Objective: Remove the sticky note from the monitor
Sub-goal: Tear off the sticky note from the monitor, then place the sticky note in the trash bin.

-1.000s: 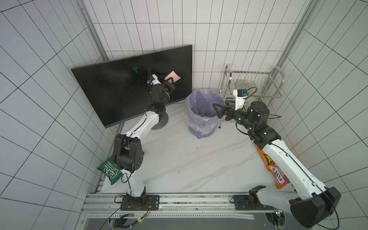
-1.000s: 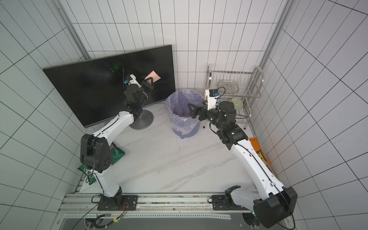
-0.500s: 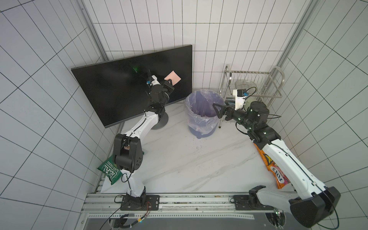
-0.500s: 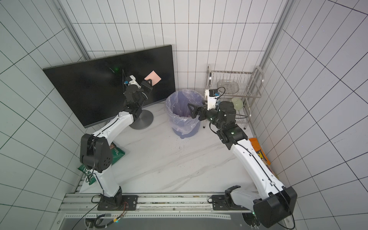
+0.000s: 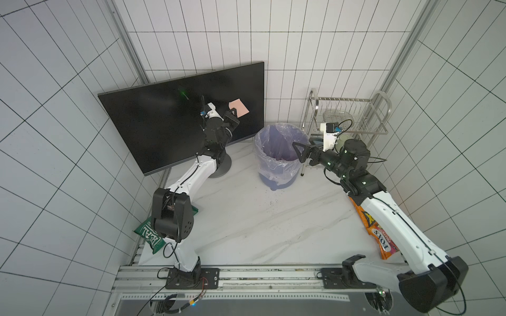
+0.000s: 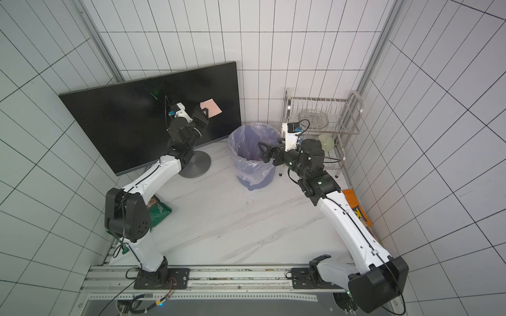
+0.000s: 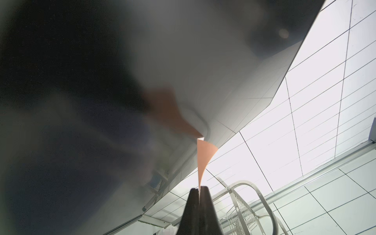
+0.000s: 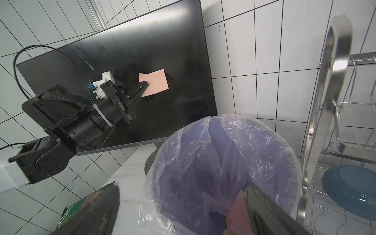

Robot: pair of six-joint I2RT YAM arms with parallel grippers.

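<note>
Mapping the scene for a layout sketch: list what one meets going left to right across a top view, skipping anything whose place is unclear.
green snack bag → pink sticky note → lined trash bin → metal dish rack. The monitor is left out: it spans both bag and note.

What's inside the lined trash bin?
Pink paper notes lie inside the plastic-lined bin; the right end effector covers part of them, and the bin's bottom is lost in shadow.

"REAL" on green snack bag (image 5: 150, 234); "FOX'S" on orange snack bag (image 5: 382, 241); small "AOC" on monitor (image 8: 142, 46) lower bezel.
</note>
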